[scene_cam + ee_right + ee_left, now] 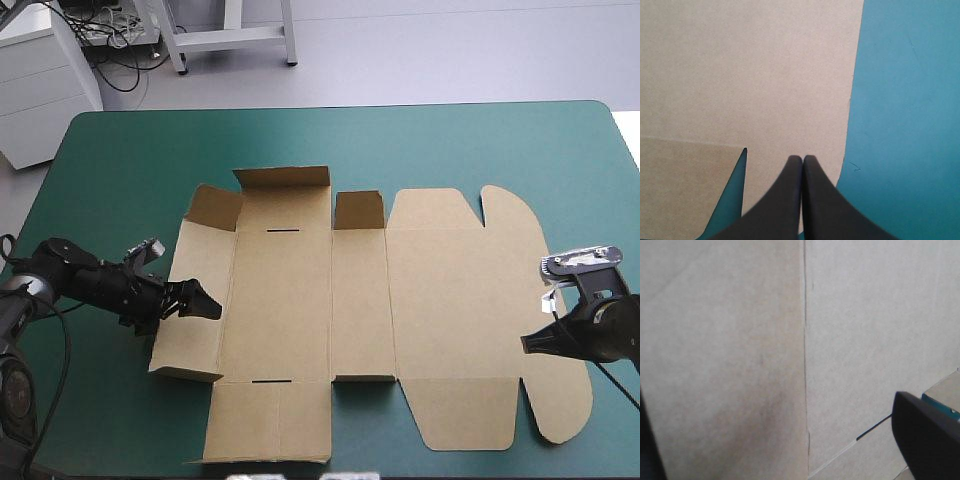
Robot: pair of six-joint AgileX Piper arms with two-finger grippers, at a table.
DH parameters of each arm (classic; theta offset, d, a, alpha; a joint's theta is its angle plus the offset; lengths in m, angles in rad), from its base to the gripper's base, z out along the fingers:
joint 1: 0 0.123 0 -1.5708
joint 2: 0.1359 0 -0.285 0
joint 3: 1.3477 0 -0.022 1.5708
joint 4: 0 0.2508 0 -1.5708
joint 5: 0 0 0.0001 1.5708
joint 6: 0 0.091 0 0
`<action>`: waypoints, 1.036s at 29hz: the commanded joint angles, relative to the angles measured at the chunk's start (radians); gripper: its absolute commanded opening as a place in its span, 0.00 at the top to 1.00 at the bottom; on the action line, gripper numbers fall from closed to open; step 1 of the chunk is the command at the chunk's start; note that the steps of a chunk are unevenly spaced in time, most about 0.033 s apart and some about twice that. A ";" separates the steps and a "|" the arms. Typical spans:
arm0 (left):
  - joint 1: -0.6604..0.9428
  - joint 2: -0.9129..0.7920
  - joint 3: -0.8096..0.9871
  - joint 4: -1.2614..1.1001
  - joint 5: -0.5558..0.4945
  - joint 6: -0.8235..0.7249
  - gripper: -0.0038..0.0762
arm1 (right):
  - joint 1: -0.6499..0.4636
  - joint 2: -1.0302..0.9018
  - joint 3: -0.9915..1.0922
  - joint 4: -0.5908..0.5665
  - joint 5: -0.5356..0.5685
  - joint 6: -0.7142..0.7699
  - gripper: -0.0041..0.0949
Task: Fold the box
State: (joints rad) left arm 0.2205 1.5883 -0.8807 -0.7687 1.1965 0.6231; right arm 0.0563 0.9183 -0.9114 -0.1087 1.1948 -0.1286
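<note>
box (420,300): spread flat mid-counter (450,140), left flaps tilted up | left claw (200,303): wide open, over the left side panel | right claw (528,344): pinched closed, empty, tips at the rounded right edge

Matt brown board box (450,290); matt teal-green cover (120,160); smooth black fingers (785,200).

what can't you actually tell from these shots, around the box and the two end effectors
- Right wrist view: whether the right end effector touches the box; its shut fingers hide the contact.
- High view: whether the left end effector touches the box's left panel; too small.
- Left wrist view: the box's outline; board fills the picture, and both open fingers are cut off by its edges.
</note>
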 commanded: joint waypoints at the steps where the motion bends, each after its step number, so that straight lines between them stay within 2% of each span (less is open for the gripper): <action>1: -0.008 -0.024 0.038 -0.027 0.106 0.038 0.09 | -0.007 -0.012 -0.024 -0.017 -0.021 -0.001 0.98; 4: -0.008 -0.024 0.054 -0.020 0.087 0.036 0.19 | -0.007 -0.012 -0.024 -0.017 -0.021 -0.001 0.98; 6: -0.008 -0.024 0.054 -0.027 0.085 0.036 0.32 | -0.007 -0.012 -0.024 -0.017 -0.018 -0.001 0.98; 7: -0.008 -0.024 0.054 -0.029 0.085 0.036 0.40 | -0.007 -0.012 -0.024 -0.017 -0.018 -0.001 0.98; 8: -0.008 -0.024 0.054 -0.031 0.082 0.024 0.58 | -0.007 -0.012 -0.024 -0.017 -0.018 -0.001 0.98; 12: -0.008 -0.024 0.054 -0.038 0.055 -0.013 0.96 | -0.007 -0.012 -0.024 -0.017 -0.016 -0.001 0.98; 13: -0.008 -0.024 0.054 -0.045 0.055 -0.019 0.99 | -0.007 -0.012 -0.024 -0.017 -0.016 -0.001 0.98; 19: -0.008 -0.026 0.050 -0.113 0.091 -0.006 0.99 | -0.007 -0.012 -0.024 -0.013 -0.015 -0.001 0.98; 24: -0.009 -0.036 0.029 -0.242 0.109 0.109 0.99 | -0.007 -0.012 -0.024 0.000 -0.024 -0.001 0.98; 30: -0.074 -0.078 -0.098 -0.230 0.109 0.104 0.99 | -0.007 -0.012 -0.024 0.014 -0.024 -0.001 0.98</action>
State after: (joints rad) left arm 0.1764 1.5693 -0.8956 -0.9336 1.1906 0.7229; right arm 0.0563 0.9183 -0.9114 -0.0947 1.2019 -0.1278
